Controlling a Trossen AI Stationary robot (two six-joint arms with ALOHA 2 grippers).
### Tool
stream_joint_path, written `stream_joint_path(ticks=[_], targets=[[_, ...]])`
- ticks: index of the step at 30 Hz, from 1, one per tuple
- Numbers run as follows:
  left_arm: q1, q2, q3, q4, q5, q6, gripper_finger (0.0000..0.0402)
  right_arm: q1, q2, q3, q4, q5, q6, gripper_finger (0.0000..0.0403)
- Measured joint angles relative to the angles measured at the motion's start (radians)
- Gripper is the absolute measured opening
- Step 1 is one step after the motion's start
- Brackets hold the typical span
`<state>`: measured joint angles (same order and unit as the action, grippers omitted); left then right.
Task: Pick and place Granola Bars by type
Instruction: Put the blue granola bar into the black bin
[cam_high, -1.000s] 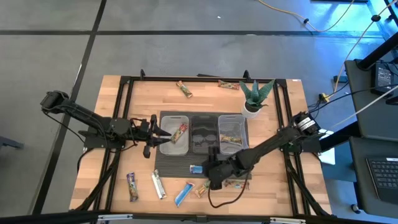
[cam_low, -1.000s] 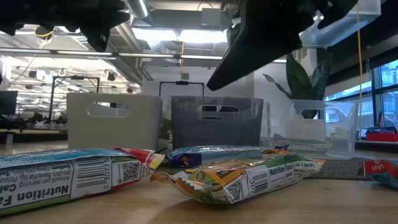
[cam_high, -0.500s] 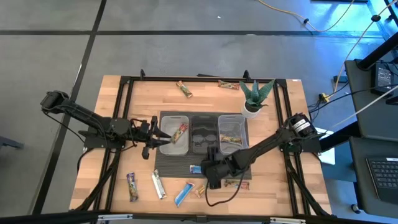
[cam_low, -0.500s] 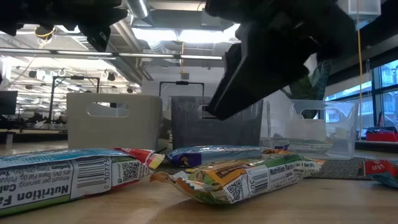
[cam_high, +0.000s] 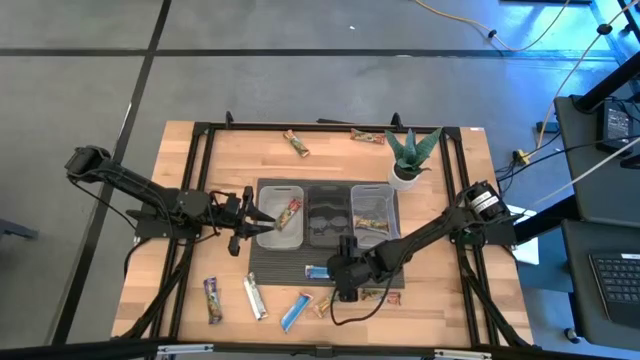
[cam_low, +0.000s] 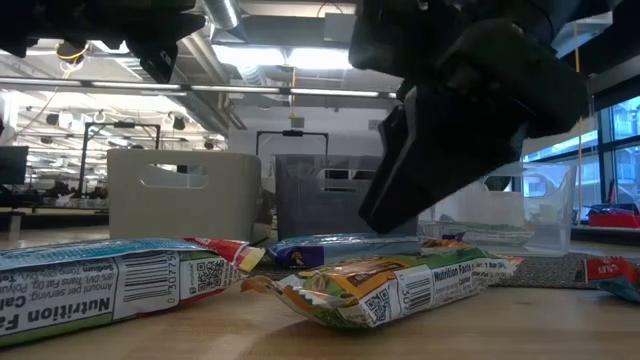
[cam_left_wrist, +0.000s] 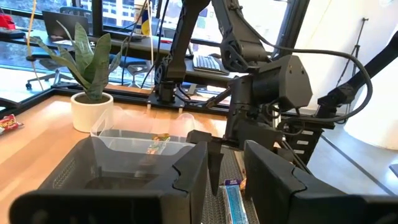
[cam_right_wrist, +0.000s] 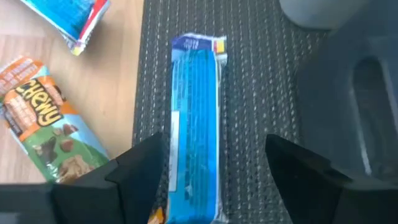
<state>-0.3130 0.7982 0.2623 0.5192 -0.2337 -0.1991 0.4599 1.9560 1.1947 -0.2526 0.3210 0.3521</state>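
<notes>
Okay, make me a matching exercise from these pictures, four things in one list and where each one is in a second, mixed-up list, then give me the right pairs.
Things
1. Spiky green potted plant
2. Shiny blue wrapped bar
3. Left gripper
4. Tan wrapped bar with red print

Places
A. Inside the left clear plastic bin
B. At that bin's left edge
C. On the dark ribbed mat, between the right gripper's open fingers
D. At the table's far right, behind the bins

Pairs: 1-D, 2-C, 3-B, 4-A

Three bins (cam_high: 328, 215) side by side on mat (cam_high: 290, 272) at table centre | plant (cam_high: 408, 158) behind right bin | two bars (cam_high: 296, 143) behind bins | more bars (cam_high: 253, 297) in front
</notes>
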Motion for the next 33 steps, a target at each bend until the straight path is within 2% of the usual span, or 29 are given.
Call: stream_joint_path(ticks=[16, 19, 33], targets=[[0.0, 0.0, 0.0, -0.002, 0.0, 0.003, 0.01, -0.009, 0.0, -0.055, 0.062, -0.021, 0.007, 0.0281], [0.0, 0.0, 0.0, -0.002, 0.0, 0.003, 0.01, -0.024, 0.0, -0.055, 0.068, -0.057, 0.002, 0.0272], [0.0, 0.0, 0.0, -0.026, 0.0, 0.001, 0.01, -0.026, 0.01, -0.054, 0.077, -0.079, -0.096, 0.0207]])
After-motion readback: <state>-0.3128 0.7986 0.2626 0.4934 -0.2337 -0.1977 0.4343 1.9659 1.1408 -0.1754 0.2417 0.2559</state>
